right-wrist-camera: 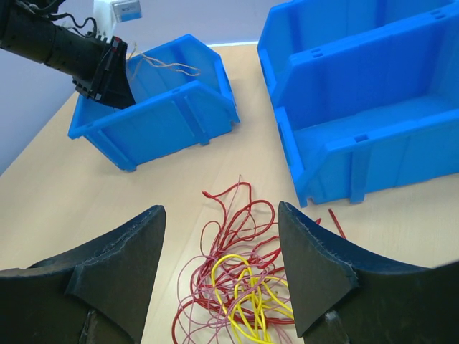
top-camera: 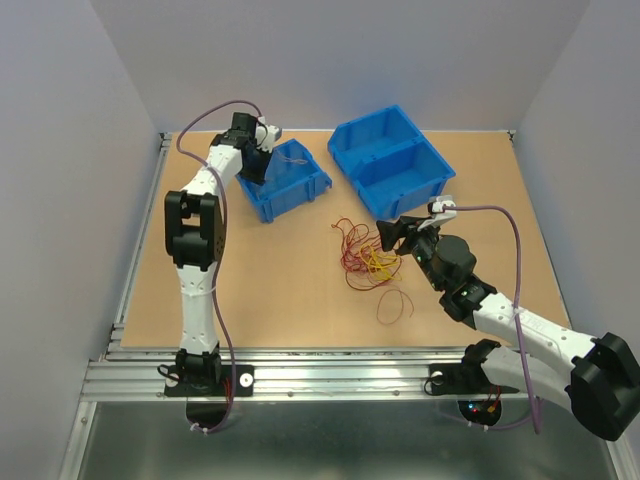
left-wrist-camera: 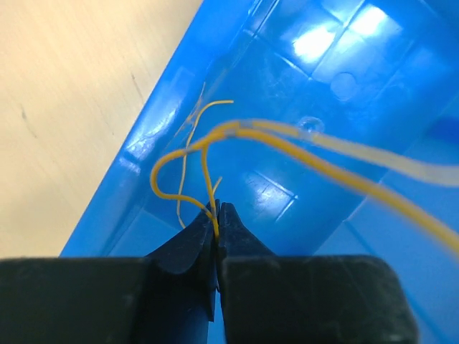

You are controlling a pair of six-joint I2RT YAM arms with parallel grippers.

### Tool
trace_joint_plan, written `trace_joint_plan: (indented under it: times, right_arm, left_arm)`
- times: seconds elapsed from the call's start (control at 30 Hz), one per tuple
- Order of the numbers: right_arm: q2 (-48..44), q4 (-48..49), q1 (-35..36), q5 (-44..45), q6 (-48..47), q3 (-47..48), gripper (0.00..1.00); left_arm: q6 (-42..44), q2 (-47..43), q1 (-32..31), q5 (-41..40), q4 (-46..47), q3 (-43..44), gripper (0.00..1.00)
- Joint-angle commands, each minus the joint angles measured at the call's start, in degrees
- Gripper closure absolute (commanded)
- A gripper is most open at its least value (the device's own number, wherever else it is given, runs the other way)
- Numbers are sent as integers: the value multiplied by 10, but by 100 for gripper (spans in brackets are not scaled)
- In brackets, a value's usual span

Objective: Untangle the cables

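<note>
Pinching yellow cable (left-wrist-camera: 153, 178) inside small blue bin (top-camera: 292, 196) — left tool (left-wrist-camera: 217, 215); right tool (right-wrist-camera: 221, 209) open above tangle (right-wrist-camera: 237, 287).

The top view looks steeply down from above and behind the arm bases (top-camera: 200, 372). It faces the far wall (top-camera: 340, 60) from far enough off to take in the whole tabletop (top-camera: 300, 300).

The left wrist view sits very close behind the left claw (left-wrist-camera: 217, 209), where a yellow cable (left-wrist-camera: 401, 213) is pinched. It looks down into the small blue bin (left-wrist-camera: 301, 86) (a strip of tabletop shows at the picture's left).

The right wrist view rides low over the tabletop, facing far and leftward between the fingers of the right claw (right-wrist-camera: 219, 215). The cable heap (right-wrist-camera: 237, 287) lies near; the small blue bin and the double bin (right-wrist-camera: 358, 143) lie farther off.

All three views share the small blue bin. The top and right wrist views also share the left claw, the cable heap and the double bin.
</note>
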Motion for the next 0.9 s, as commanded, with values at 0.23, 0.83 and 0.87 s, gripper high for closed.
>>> trace_joint_plan:
  times: [0.23,0.83,0.87]
  right_arm:
    - [-9,25,3,-4,-5,5,31]
    - [88,-195,3,56,47,144,30]
    - [95,-211,3,49,47,155,31]
  left_arm:
    - [30,-65,-23,-106,-13,-7,55]
    - [45,-263,-75,-29,37,-96,18]
    - [35,-306,-103,-31,64,-129,14]
